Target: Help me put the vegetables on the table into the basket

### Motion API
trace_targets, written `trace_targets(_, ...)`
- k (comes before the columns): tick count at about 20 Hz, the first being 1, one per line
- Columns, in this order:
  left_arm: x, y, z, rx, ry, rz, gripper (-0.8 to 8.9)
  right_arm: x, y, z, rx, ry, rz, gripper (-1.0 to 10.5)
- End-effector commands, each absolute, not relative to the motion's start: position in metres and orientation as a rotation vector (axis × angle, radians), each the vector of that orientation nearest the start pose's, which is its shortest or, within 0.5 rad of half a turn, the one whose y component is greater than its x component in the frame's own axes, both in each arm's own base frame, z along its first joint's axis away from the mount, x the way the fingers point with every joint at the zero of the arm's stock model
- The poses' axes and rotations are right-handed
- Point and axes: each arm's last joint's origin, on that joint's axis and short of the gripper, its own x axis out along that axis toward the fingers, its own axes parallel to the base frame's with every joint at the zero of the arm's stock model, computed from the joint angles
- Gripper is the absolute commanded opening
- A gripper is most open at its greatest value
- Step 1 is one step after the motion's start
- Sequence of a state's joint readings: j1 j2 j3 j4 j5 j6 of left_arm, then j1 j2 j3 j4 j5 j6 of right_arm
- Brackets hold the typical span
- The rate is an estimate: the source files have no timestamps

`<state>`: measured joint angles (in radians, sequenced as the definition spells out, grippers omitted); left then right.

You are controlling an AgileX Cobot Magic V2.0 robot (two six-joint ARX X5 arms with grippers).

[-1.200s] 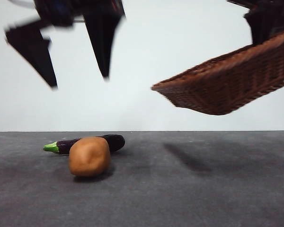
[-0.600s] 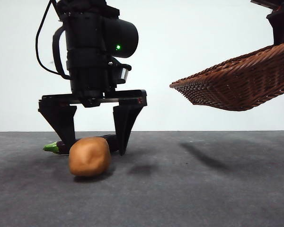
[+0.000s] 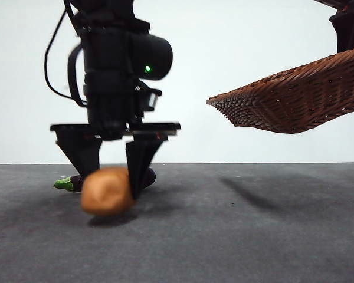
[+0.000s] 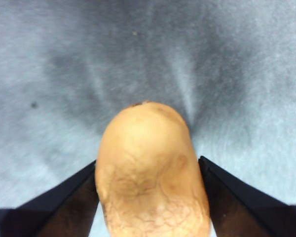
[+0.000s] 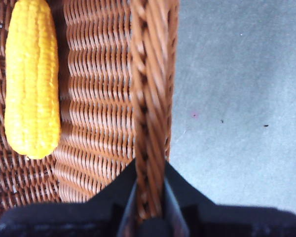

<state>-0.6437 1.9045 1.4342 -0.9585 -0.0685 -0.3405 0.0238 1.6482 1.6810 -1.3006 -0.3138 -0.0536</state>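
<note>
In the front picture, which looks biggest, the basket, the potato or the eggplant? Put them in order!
1. The basket looks biggest, though part runs off the picture's edge.
2. The potato, held in the left gripper.
3. The eggplant looks smallest, but it is mostly hidden and lies farther back, so that is unsure.

A dark arm comes down from above, its pincer [image 3: 113, 177] straddling the brown potato [image 3: 107, 191], which looks blurred and sits just above its shadow on the grey counter [image 3: 236, 236]. Behind it lies the purple eggplant [image 3: 76, 182] with its green stem. At upper right, the wicker basket [image 3: 295, 103] hangs tilted in the air.
</note>
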Motion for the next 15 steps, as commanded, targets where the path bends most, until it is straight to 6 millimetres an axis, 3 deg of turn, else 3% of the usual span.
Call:
trace_targets(1, 0.283, -0.212, 0.230, 0.203, 1.341, -0.259, -0.13, 0.314, 0.017, 0.343, 0.135, 1.243, 0.342, -0.2)
trace_targets(6, 0.237, -0.208, 0.312, 0.090, 1.083, -0.429, -0.13, 0.313, 0.028, 0.343, 0.117, 1.247, 0.372, -0.2)
trace_targets(9, 0.211, -0.217, 0.343, 0.013, 0.940, -0.589, -0.13, 0.311, 0.046, 0.343, 0.087, 1.250, 0.416, -0.2)
trace_targets(12, 0.199, -0.234, 0.355, -0.025, 0.845, -0.716, -0.13, 0.307, 0.070, 0.343, 0.054, 1.259, 0.471, -0.2)
trace_targets(15, 0.192, -0.248, 0.350, 0.003, 0.853, -0.761, -0.13, 0.301, 0.092, 0.343, 0.015, 1.264, 0.528, -0.2)
